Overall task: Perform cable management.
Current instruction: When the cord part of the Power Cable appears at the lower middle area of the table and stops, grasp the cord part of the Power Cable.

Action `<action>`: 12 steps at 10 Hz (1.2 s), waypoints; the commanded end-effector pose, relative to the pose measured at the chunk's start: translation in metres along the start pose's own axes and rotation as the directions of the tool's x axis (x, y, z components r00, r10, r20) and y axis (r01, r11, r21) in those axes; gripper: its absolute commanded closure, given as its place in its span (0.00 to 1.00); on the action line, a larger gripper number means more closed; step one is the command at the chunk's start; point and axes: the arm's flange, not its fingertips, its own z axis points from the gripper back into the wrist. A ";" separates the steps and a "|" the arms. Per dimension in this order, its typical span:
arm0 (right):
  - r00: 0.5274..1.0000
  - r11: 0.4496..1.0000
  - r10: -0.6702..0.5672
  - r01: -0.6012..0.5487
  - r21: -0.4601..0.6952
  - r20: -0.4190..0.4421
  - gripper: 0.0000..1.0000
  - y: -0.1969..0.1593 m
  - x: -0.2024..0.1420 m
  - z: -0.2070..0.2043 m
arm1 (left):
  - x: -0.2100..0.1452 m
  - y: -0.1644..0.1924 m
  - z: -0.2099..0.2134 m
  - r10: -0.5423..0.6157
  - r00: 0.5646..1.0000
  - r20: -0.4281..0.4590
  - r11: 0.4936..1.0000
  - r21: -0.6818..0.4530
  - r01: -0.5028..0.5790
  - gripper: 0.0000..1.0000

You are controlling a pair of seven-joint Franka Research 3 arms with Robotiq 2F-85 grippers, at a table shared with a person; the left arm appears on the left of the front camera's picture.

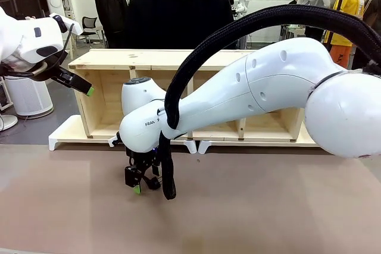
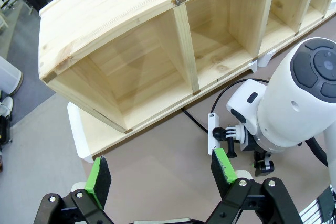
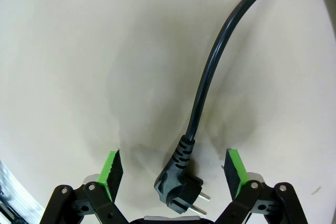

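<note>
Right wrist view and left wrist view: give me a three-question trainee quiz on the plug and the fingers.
1. True or false: the right arm's green-padded fingers are shut on the small black two-pin plug.
2. The plug lies: A on the brown table between those fingers; B across one pad; C outside both.
3. Fill in: the left arm's green-padded fingers stand ___.
Key: 1 false; 2 A; 3 open.

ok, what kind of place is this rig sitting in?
Probably a robotics lab or test hall, not a home: white left arm and right arm over a brown table, a bare wooden shelf unit, people standing on an open floor behind.
</note>
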 end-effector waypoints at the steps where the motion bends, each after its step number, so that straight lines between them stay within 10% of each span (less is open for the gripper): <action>1: 1.000 0.999 0.029 -0.029 0.030 -0.004 0.00 -0.001 0.003 0.005 | 0.000 0.000 -0.001 -0.005 1.000 0.001 1.000 0.003 0.005 0.00; 6: 0.998 0.998 0.055 -0.055 0.040 -0.004 0.57 0.001 0.005 0.004 | 0.000 0.000 -0.001 -0.005 1.000 0.001 1.000 0.003 0.005 0.00; 12: 1.000 1.000 -0.005 0.005 0.030 0.003 0.58 0.001 0.009 0.006 | 0.000 0.000 -0.001 -0.005 1.000 0.001 1.000 0.003 0.005 0.00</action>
